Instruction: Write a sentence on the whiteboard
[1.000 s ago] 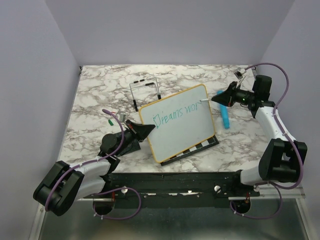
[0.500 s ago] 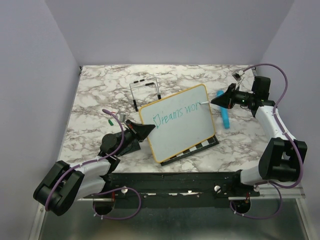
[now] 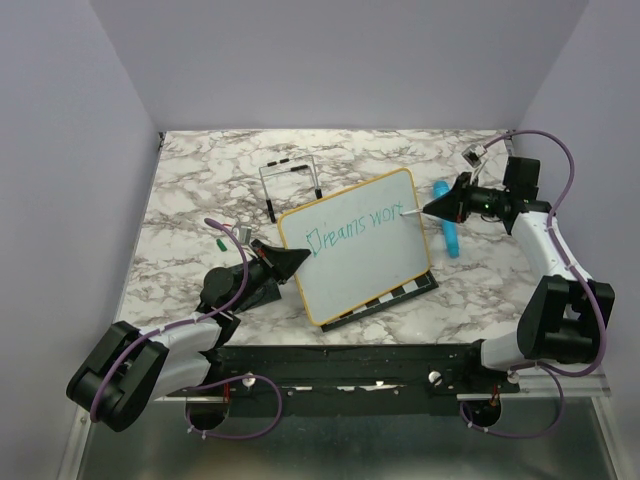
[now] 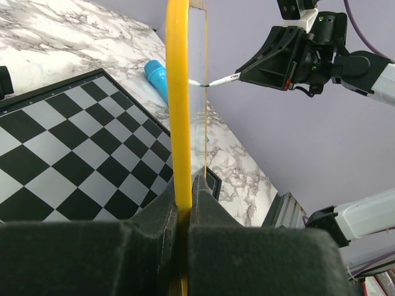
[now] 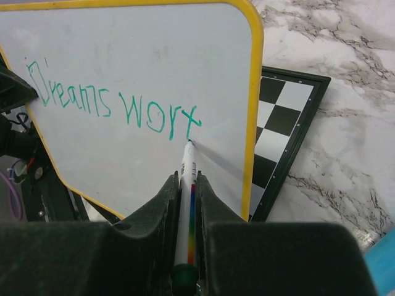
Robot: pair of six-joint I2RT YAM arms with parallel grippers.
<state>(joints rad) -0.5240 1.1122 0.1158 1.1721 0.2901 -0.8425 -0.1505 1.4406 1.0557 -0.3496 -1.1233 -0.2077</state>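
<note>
we hold the whiteboard point(image 3: 360, 265) up and write on it
our left gripper point(image 4: 183, 203) is pinched shut on its yellow edge, standing it tilted over the chessboard point(image 4: 74, 154); our right gripper point(image 5: 187, 182) is closed around a marker point(image 5: 187, 161), tip touching the board where the sentence point(image 5: 111, 105) ends, reading "dreams wor" and one unclear letter
</note>
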